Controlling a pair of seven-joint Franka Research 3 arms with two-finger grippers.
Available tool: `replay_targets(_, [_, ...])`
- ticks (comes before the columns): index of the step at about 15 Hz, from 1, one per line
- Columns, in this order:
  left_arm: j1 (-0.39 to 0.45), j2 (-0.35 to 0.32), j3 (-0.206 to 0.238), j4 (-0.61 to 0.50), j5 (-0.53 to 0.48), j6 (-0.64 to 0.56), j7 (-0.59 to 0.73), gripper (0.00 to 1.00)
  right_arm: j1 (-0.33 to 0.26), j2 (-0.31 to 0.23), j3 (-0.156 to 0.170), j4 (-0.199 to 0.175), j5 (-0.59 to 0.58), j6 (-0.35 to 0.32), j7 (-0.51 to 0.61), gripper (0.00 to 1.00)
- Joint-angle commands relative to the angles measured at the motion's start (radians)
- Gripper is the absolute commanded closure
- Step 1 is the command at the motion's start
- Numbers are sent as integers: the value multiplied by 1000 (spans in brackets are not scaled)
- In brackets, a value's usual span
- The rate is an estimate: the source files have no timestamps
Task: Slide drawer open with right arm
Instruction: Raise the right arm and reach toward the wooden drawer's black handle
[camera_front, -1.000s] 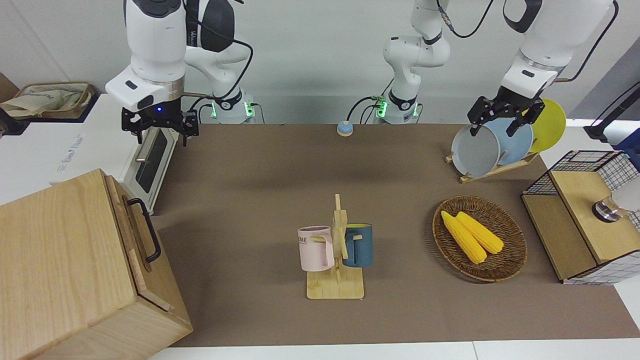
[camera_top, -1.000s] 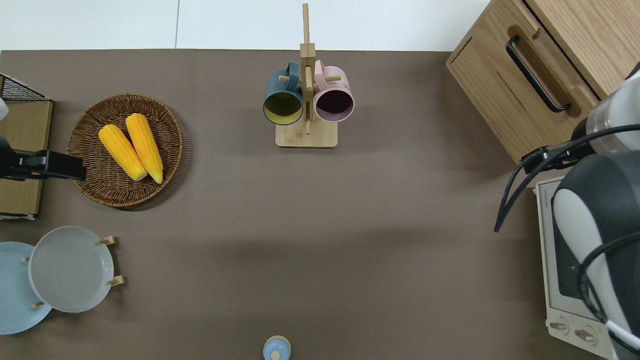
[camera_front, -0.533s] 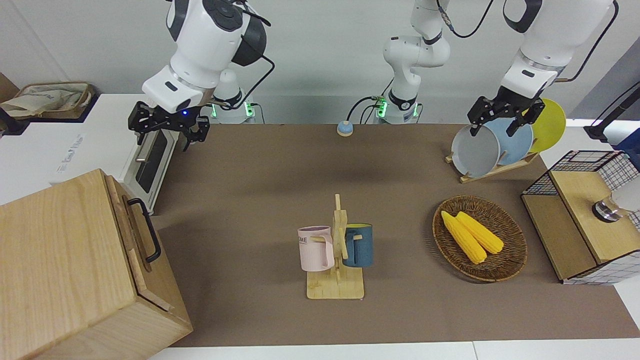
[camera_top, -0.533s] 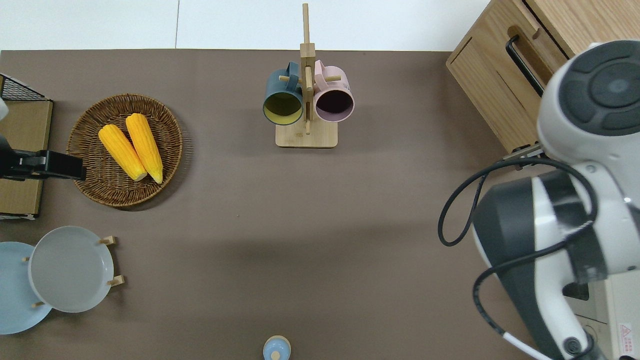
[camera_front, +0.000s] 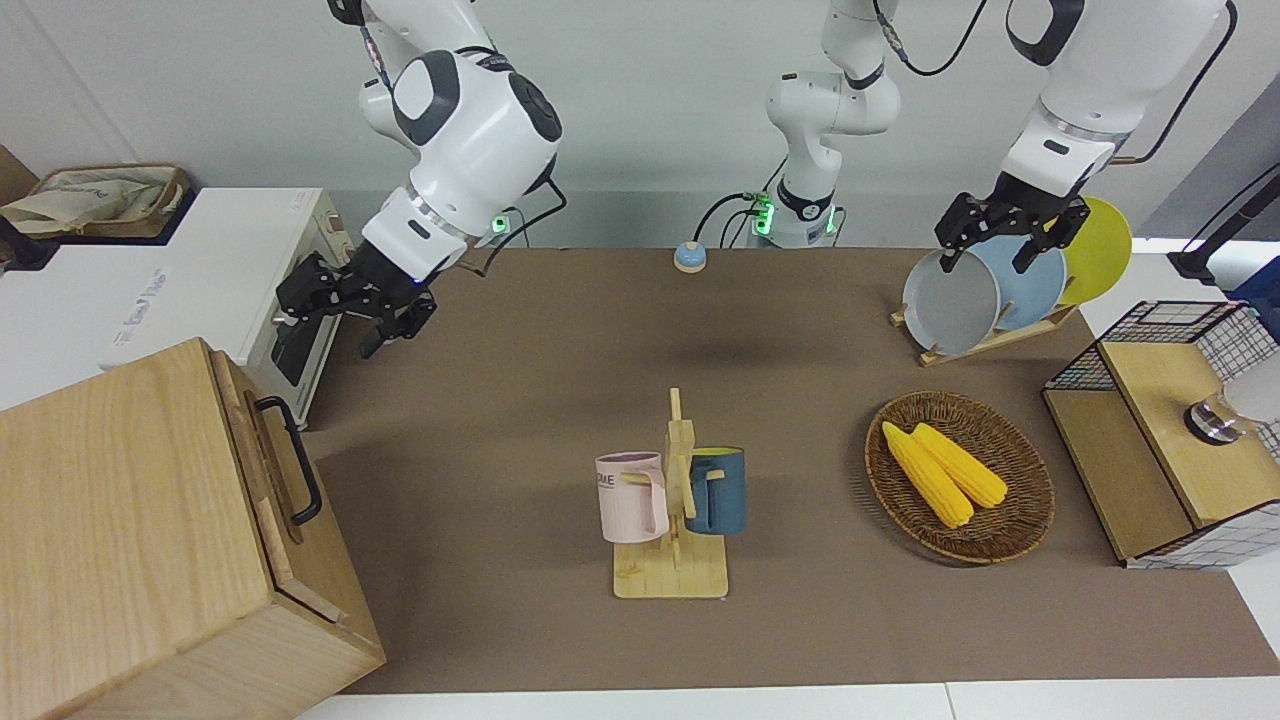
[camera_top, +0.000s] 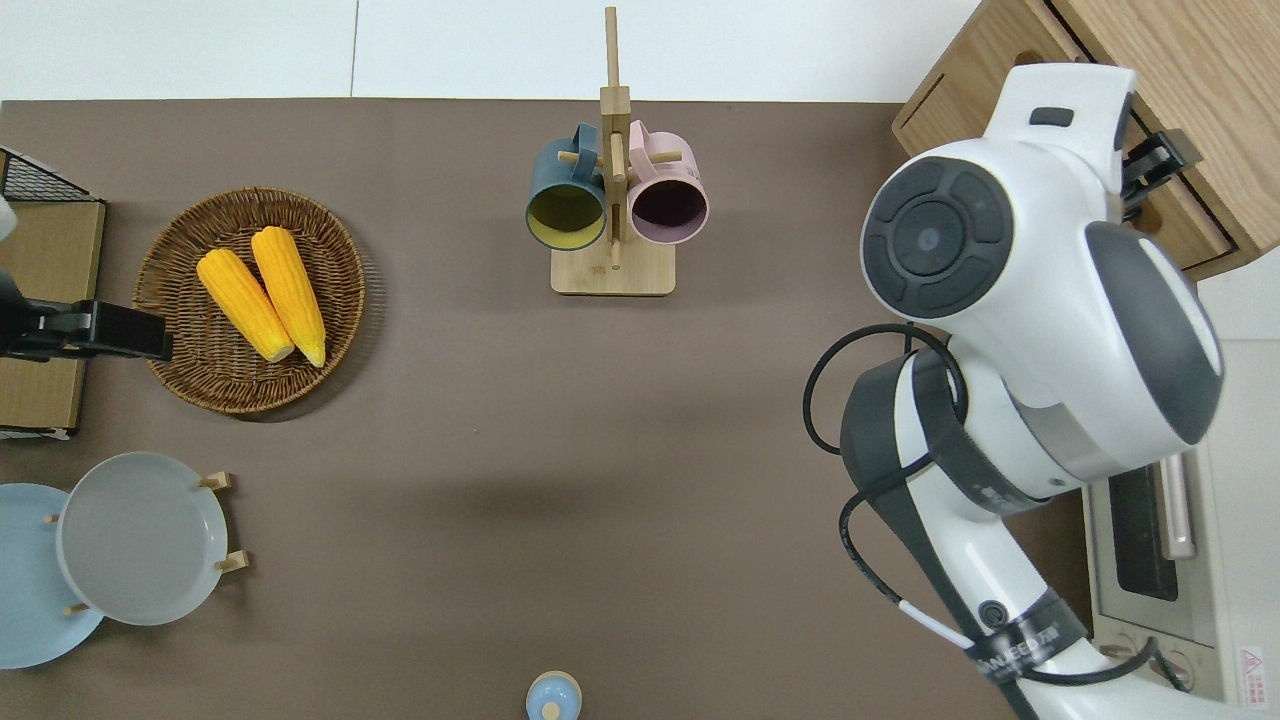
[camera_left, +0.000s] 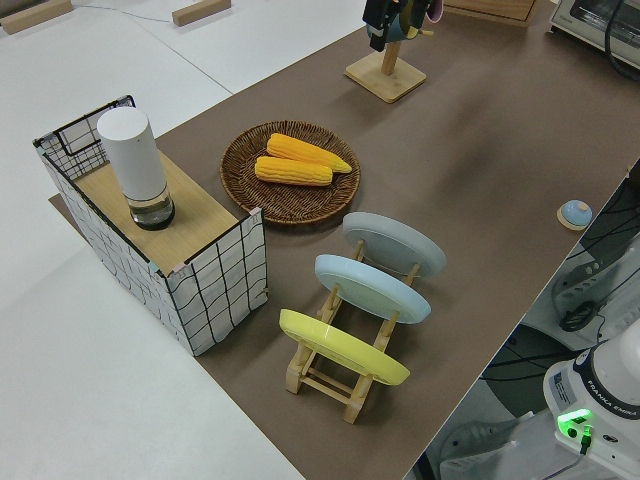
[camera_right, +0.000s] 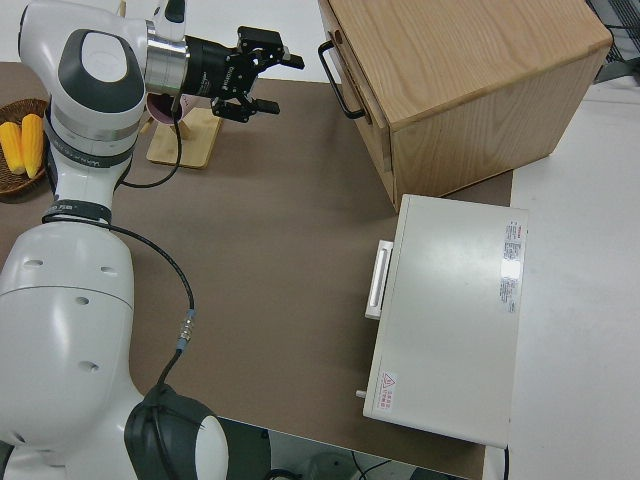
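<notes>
The drawer (camera_front: 262, 478) sits shut in the pale-wood cabinet (camera_front: 120, 540) at the right arm's end of the table. Its black bar handle (camera_front: 292, 458) faces the table's middle. My right gripper (camera_front: 330, 325) hangs open in the air with nothing between its fingers. In the right side view the right gripper (camera_right: 272, 82) points at the handle (camera_right: 340, 72) with a clear gap between them. In the overhead view the arm hides the handle and only part of the right gripper (camera_top: 1150, 165) shows, over the drawer's front. The left arm is parked, its left gripper (camera_front: 990, 255) open.
A white toaster oven (camera_right: 450, 320) stands beside the cabinet, nearer to the robots. Mid-table is a wooden mug stand (camera_front: 672, 560) with two mugs. A wicker basket (camera_front: 1020, 520) of corn, a plate rack (camera_front: 985, 345) and a wire-mesh rack (camera_front: 1170, 430) stand toward the left arm's end.
The right arm has swung away from the toaster oven toward the cabinet, its gripper turning to face the drawer handle. The left arm has not moved.
</notes>
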Motion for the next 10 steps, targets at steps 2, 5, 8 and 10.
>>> replay_targets(2, [-17, 12, 16, 20, 14, 1, 6, 2, 12, 35, 28, -37, -166, 27, 117, 11])
replay_targets(5, [-17, 12, 16, 20, 14, 1, 6, 5, 17, 66, 33, -72, -290, 27, 228, 11])
replay_targets(8, [-17, 12, 16, 20, 15, 1, 6, 5, 31, 95, 39, -104, -398, 16, 323, 13])
replay_targets(10, [-17, 12, 16, 20, 14, 1, 6, 2, 32, 106, 37, -121, -433, 20, 352, 13])
